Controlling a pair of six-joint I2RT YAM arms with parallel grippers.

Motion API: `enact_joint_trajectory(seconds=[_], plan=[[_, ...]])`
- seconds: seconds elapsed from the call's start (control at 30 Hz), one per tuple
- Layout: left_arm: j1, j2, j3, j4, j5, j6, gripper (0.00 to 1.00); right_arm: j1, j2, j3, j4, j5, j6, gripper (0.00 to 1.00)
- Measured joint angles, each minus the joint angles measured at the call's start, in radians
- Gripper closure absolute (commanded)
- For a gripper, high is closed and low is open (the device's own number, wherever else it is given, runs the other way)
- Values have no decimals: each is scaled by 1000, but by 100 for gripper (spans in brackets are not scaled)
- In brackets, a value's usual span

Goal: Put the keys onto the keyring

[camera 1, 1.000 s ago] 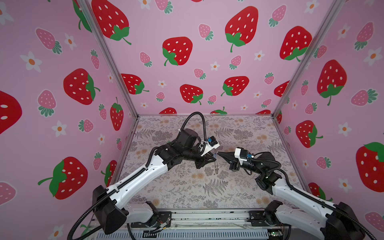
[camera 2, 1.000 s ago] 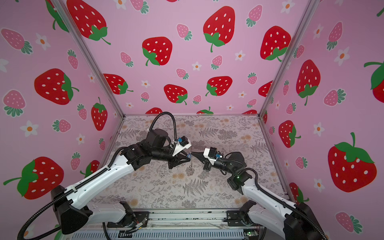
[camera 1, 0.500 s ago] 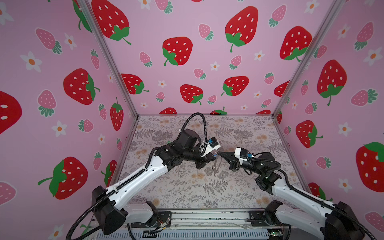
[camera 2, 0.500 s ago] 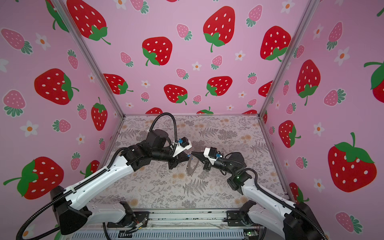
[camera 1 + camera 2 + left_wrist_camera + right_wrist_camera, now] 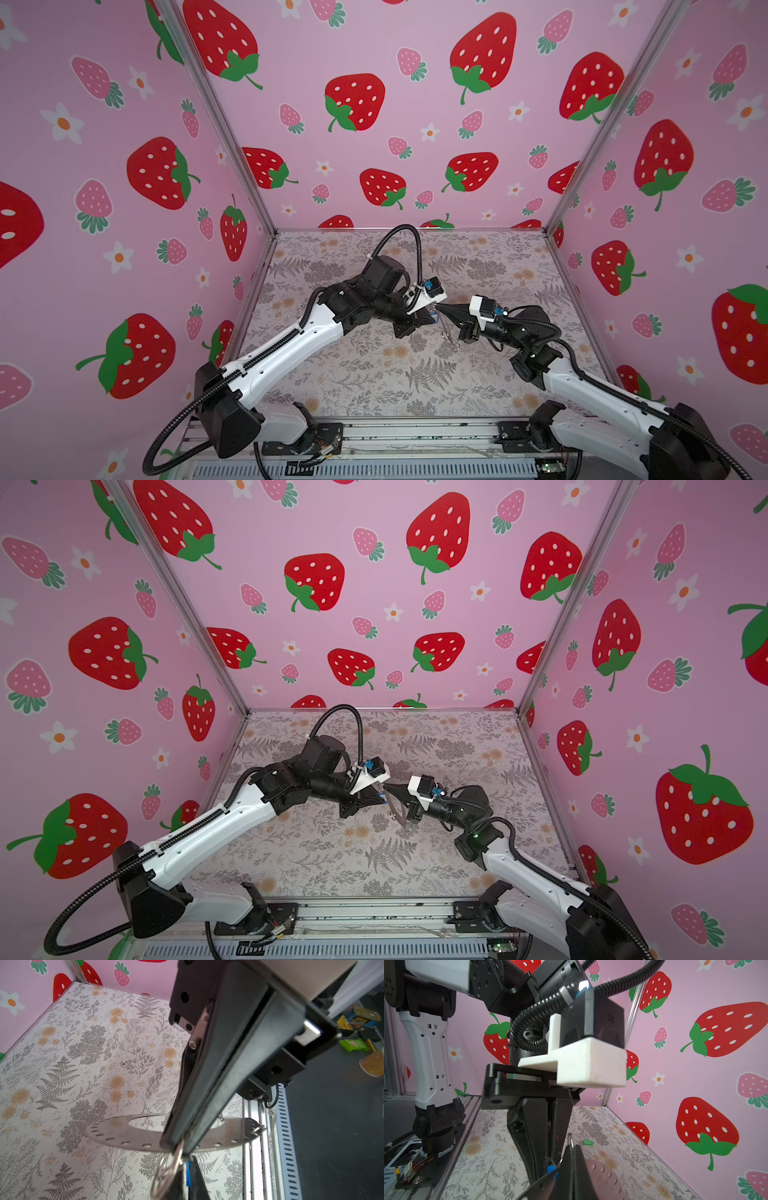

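My right gripper is shut on the keyring, a flat grey metal ring with small holes round its rim. A thin wire loop sticks out past the right fingertips. In both top views the keyring hangs edge-on below the right gripper at mid-table. My left gripper meets it tip to tip and is shut on the blue key, held against the wire loop. The blue key also shows beside the left fingers. The green key lies flat on the table beyond both grippers.
The floral table is walled on three sides by pink strawberry panels. An aluminium rail runs along the front edge, where both arm bases stand. Both forearms hang over the middle of the table.
My left gripper's jaws have closed on the blue key and it has edged closer to the right gripper's tip. The right arm has held still with the keyring.
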State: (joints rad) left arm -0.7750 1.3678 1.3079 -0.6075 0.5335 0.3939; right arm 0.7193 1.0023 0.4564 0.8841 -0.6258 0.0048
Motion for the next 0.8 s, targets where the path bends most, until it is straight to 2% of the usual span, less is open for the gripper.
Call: enact_joint_trajectory(seconds=[0.27,0.4,0.47,0.8], plan=[[0,21,31,-48,28,29,100,0,0,-13,13,-6,2,100],[-2,21,34,-55,23,34,78,-3,-3,-19,16,-6,2,100],[-6,15,34,-56,10,40,73,-8,-6,-26,16,-6,2,100],[38,-134,-8,-27,-50,76,68,-24,-8,-35,35,-43,21,100]])
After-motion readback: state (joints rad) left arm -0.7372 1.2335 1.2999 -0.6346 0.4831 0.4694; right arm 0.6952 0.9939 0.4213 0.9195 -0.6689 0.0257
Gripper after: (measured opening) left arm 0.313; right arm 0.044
